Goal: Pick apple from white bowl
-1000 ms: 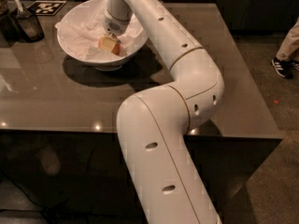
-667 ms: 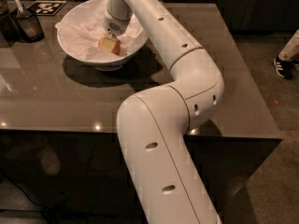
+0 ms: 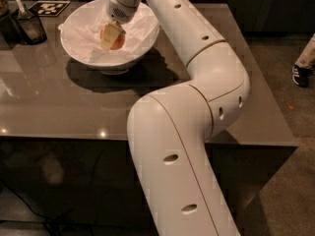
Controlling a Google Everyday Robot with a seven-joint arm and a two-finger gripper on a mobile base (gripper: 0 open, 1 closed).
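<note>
The robot's big white arm [image 3: 197, 48] reaches over the bench [image 3: 54, 107] and down into the white bowl [image 3: 74, 50]. The bowl stands near the far left corner of the bench and has crumpled white paper [image 3: 86, 31] inside. The apple [image 3: 118, 42] is in the bowl, held just off the paper, close to the middle. It looks small, round and orange-red. The pincer [image 3: 111, 35] is down in the bowl too, right at the apple, and its pale end lies across the front of the fruit. The pincer is pinching the apple. Since a second ago the pincer has shut on the apple and begun to rise. The bowl is in the same place and the arm has shifted to the right. The pincer looks higher and more to the left in the bowl, and more of the apple's orange side shows beside it. I think this means the robot is just starting to lift. The apple is not out of the bowl yet. A dark pot with a tool in it [image 3: 29, 26] stands left of the bowl, well apart from the pincer.
</note>
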